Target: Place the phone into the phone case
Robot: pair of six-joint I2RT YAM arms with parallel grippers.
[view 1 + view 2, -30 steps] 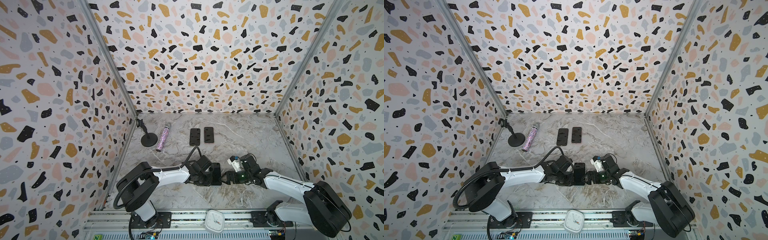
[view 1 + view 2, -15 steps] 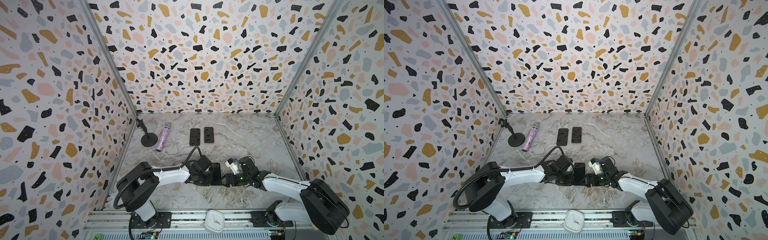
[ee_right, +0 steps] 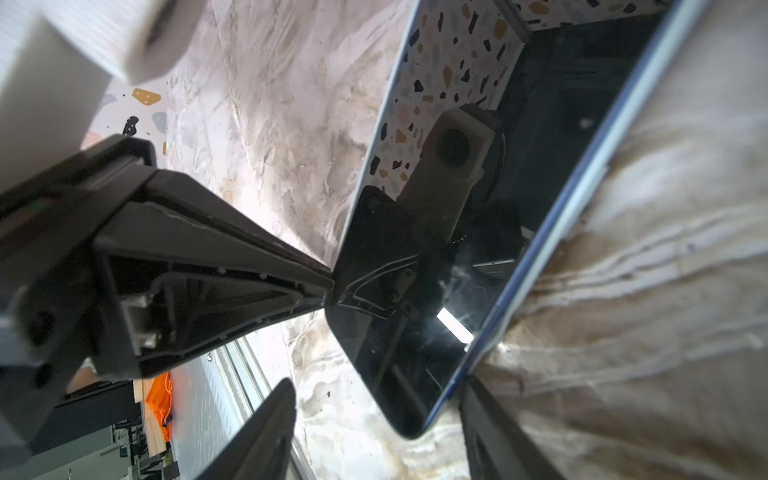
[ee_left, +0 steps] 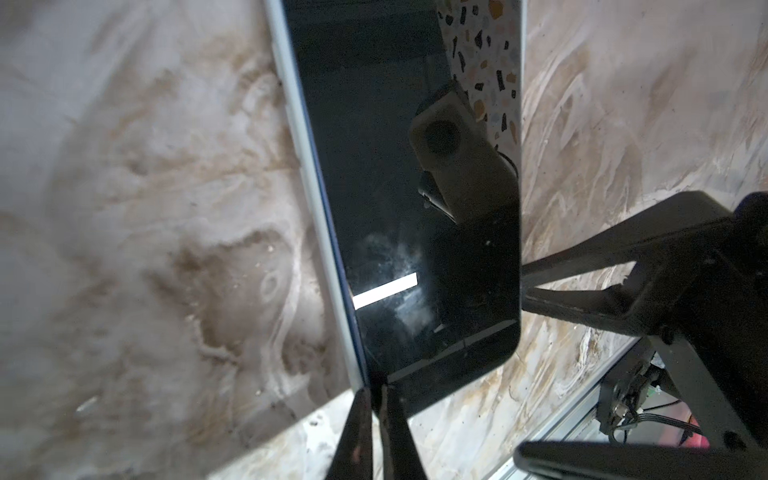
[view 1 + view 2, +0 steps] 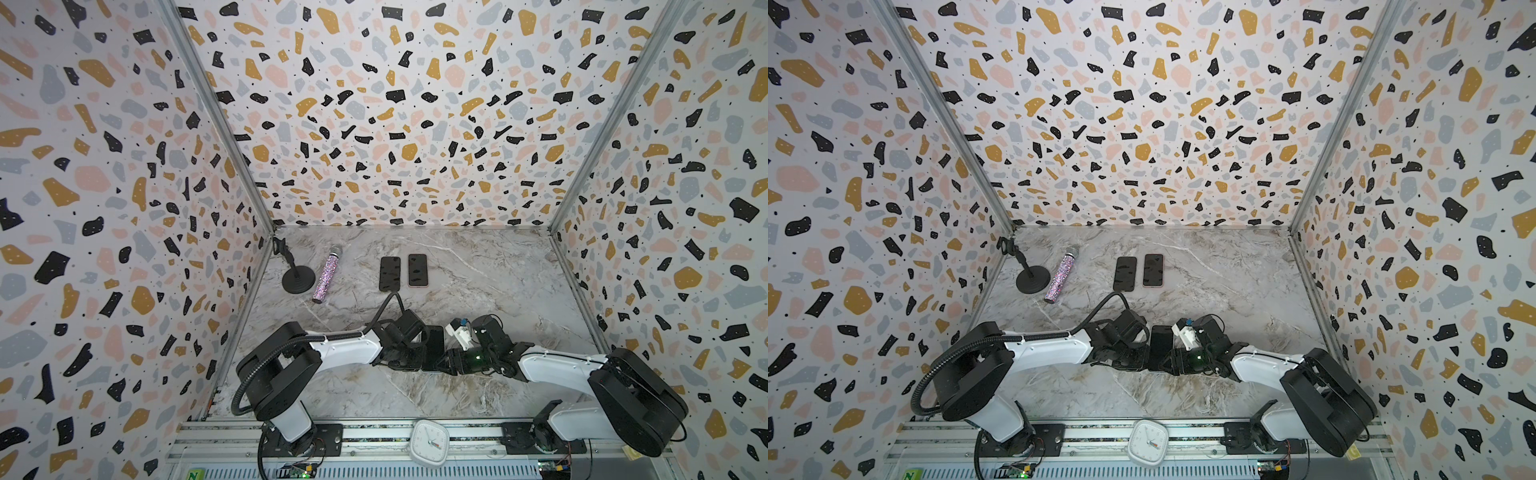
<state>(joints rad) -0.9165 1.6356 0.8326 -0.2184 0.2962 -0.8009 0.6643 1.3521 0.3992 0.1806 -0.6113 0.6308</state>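
The right gripper (image 3: 376, 384) has slid left, fingers spread astride the dark glossy phone (image 5: 434, 345), near centre on the marble-patterned tabletop (image 5: 478, 270) inside terrazzo-print walls (image 5: 395, 124). The left gripper (image 4: 376, 395) is closed at its corner, perhaps pinching.

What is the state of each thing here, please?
Phone: screen dark, between grippers.
Left gripper: jaws shut, tips at phone's edge.
Right gripper: jaws open astride phone's corner.
Microphone: lying down.
Microphone stand: upright, empty.
Pink-edged phone: flat, dark.
Black slab beside it: flat.
Clock: face up.
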